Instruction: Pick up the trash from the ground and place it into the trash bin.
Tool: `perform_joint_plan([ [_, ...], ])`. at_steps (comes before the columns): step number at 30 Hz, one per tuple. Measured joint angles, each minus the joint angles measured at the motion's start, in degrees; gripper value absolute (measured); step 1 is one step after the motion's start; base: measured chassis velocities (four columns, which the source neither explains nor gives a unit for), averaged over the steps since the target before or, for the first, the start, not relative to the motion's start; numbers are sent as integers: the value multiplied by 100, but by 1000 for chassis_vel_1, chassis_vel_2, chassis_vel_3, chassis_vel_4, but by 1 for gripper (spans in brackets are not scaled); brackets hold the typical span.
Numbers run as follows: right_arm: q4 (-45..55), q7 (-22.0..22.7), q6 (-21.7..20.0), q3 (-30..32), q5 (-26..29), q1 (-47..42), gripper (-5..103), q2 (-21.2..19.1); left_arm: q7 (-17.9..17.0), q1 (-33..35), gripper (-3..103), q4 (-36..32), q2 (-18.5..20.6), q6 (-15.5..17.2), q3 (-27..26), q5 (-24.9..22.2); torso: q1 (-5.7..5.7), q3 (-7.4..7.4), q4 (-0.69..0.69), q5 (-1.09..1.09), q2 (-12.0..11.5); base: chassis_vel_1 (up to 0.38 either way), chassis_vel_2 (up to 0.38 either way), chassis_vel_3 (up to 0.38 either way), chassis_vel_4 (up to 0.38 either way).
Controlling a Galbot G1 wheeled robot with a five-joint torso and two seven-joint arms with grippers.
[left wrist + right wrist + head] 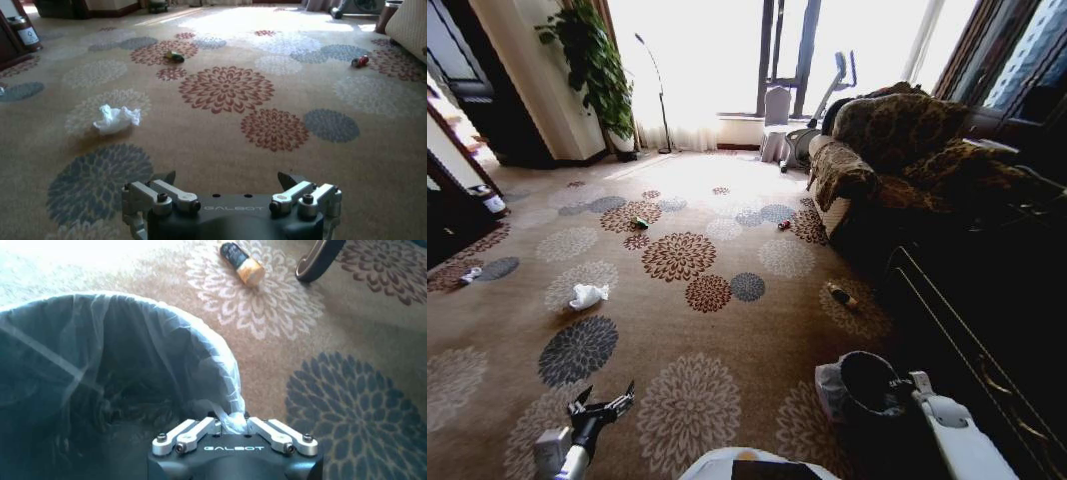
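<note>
At the lower left of the head frame the left gripper (605,402) hovers low over the carpet (727,350) with its jaws spread and nothing between them, pointed up-frame toward the litter, which suits a reach for the nearest piece. That nearest piece is the crumpled white paper wad (587,295), lying left of centre on a pale flower, well apart from the gripper. Farther up the frame, near the middle, the green wrapper (640,222) rests on a red flower, and right of it the red scrap (784,224) lies close to the sofa (897,150). Right again, at mid-height, the orange-brown bottle with a dark label sits on the carpet just ahead of the trash bin (867,385). All four pieces are on the floor, so no drop appears done (the bin's inside looks dark and I cannot tell what it holds). At the lower right the right gripper (232,426) is pinched together on the bin's liner bag (133,330) at the rim, likely to carry the bin along with the robot.
</note>
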Motion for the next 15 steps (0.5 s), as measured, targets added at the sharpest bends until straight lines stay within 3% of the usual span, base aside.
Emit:
perform_joint_plan([
  [9, 1291, 106, -65, 228, 746, -838, 2, -84, -81, -755, 100, 359, 268, -16, 357, -141, 2, 2, -3, 9, -3, 0, 0, 0, 0],
  [12, 1655, 211, -119, 330, 775, -1055, 1, -85, -103, -1048, 100, 539, 326, -51, 491, -193, 1, 0, -1, -6, -2, 0, 0, 0, 0],
  [15, 1715, 276, -142, 361, 698, -1116, 0, -65, -108, -1173, 100, 653, 375, -76, 559, -204, 1, 0, 0, -4, -3, 0, 0, 0, 0],
])
